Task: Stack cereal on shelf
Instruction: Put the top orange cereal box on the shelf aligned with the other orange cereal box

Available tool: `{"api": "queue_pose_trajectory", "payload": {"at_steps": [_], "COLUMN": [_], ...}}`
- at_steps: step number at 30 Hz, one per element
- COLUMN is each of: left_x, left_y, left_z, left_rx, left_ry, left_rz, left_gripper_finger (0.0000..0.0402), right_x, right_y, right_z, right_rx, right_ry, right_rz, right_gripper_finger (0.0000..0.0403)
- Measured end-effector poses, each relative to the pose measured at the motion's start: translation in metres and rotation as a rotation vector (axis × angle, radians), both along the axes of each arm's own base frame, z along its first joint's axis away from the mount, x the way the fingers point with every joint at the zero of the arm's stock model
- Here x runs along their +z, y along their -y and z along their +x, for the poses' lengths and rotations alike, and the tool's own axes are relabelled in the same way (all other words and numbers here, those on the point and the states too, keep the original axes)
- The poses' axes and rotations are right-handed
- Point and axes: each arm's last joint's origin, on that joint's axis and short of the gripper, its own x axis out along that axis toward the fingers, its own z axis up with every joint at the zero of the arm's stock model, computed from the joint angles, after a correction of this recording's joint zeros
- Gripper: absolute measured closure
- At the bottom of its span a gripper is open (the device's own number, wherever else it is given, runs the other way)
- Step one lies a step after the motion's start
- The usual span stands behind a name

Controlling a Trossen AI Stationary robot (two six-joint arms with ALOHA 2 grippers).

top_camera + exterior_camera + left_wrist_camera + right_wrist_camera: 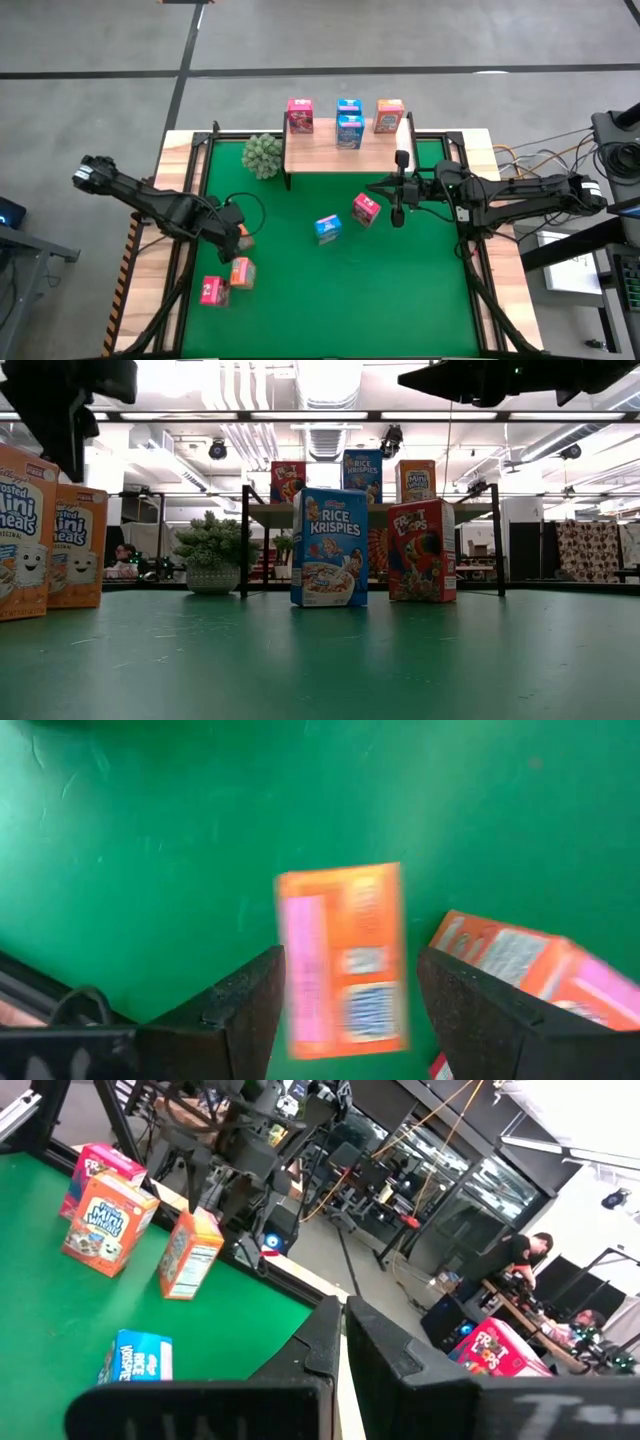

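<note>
The shelf (325, 160) stands at the mat's far side and carries a pink, two blue and an orange cereal box (389, 115). A blue box (327, 228) and a pink-red box (365, 209) stand mid-mat. At the near left are an orange box (241, 272) and a pink one (212, 290). My left gripper (350, 1010) points down there, open. Another orange box (343, 960) sits below its fingers, tilted in the right wrist view (190, 1252). My right gripper (343, 1330) is shut, level above the mat before the shelf's right end, holding nothing. My left gripper is still above the orange box, its fingers not yet around it. A strip of mat shows between the box and one finger (470, 1020). Whether the other finger (250, 1010) touches the box, I cannot tell.
A green spiky plant ball (262, 155) sits at the shelf's left front leg. Black rails run along the green mat's (330, 310) left and right edges. Bare mat lies at the near middle and near right. People sit at desks in the room behind (520, 1255).
</note>
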Motion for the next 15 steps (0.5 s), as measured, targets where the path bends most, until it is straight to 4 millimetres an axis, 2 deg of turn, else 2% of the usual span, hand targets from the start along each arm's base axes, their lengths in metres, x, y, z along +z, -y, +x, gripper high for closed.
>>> {"api": "queue_pose_trajectory", "payload": {"at_steps": [15], "left_x": [-0.0067], "left_y": [0.0018], "left_z": [0.0054], "left_rx": [0.018], "left_ry": [-0.051], "left_rz": [0.033], "left_gripper_finger": [0.0190], "right_x": [-0.0013], "right_y": [0.0000], "right_z": [0.0001], "right_rx": [-0.001], "right_ry": [-0.013], "right_rz": [0.016], "right_gripper_finger": [0.0390]}}
